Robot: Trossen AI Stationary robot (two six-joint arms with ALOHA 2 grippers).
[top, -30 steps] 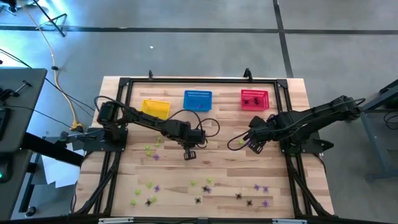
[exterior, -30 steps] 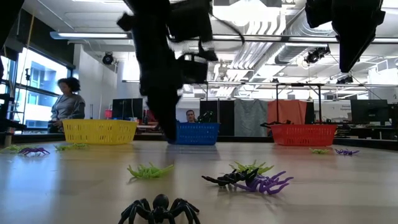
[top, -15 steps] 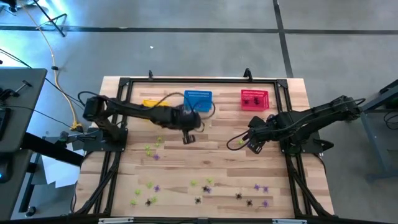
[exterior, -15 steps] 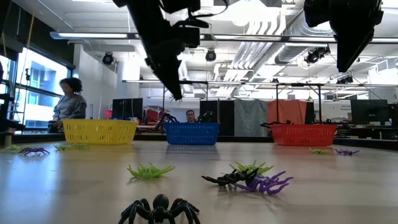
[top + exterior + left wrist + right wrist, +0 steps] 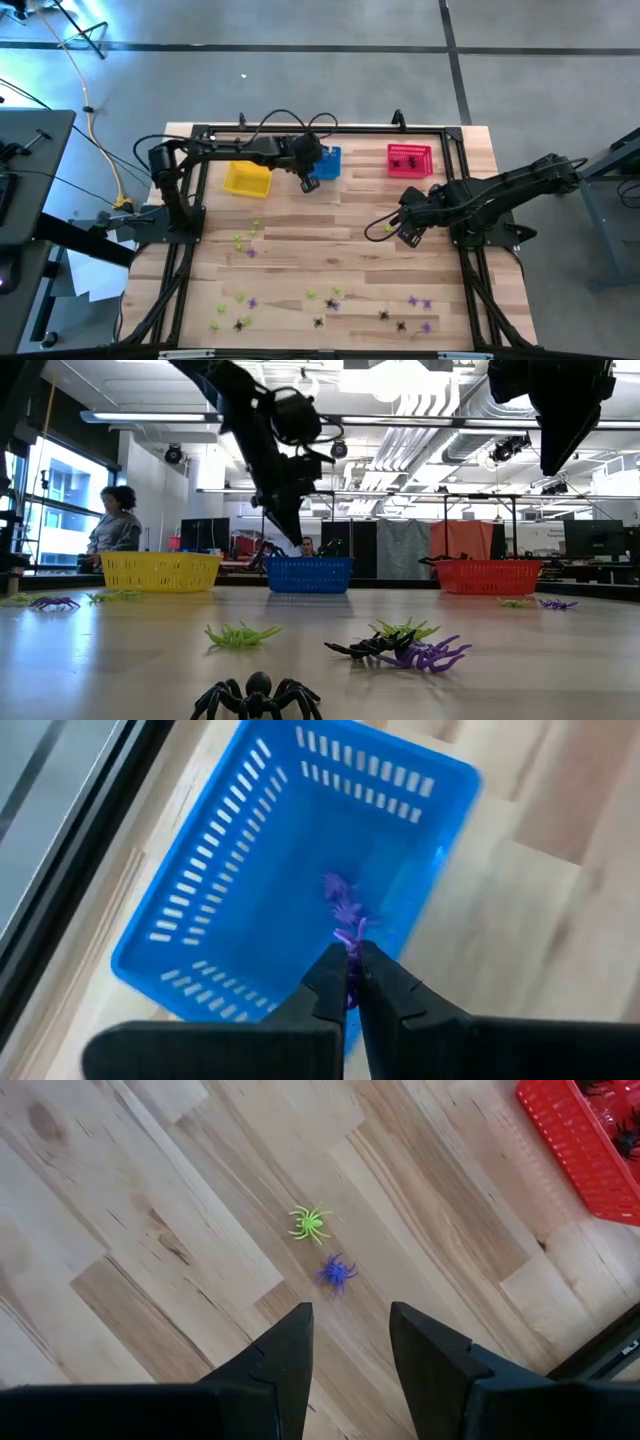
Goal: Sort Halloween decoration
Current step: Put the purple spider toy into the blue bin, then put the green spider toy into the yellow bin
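My left claw (image 5: 352, 963) hangs over the blue basket (image 5: 240, 890), clamped on a purple spider (image 5: 349, 938) (another seems to lie inside). My right claw (image 5: 350, 1342) waits spread apart above the table (image 5: 340, 250), near loose spiders.

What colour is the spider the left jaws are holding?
Purple spider, best seen in the left wrist view.
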